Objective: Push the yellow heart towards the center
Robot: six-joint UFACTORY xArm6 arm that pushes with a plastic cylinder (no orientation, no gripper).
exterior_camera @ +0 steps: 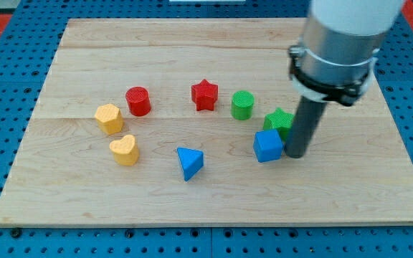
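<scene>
With no hand to open, our tip (295, 155) touches the blue cube (267, 146) at right; we should circle left of the yellow heart (124, 150), then push rightward to the tabletop (214, 201) center.

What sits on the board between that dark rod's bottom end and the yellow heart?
In the camera view, my tip is at the right, touching the blue block. Between it and the yellow heart lie that block and the blue triangle.

My arm (350, 21) is a fat pale grey-white cylinder, cut off by the view's top. Below it sits a silver metal collar with a black clamp ring (328, 80) and small lugs at its edge. Straight dark grey rod under that, my tip (295, 154) blunt and plain
</scene>
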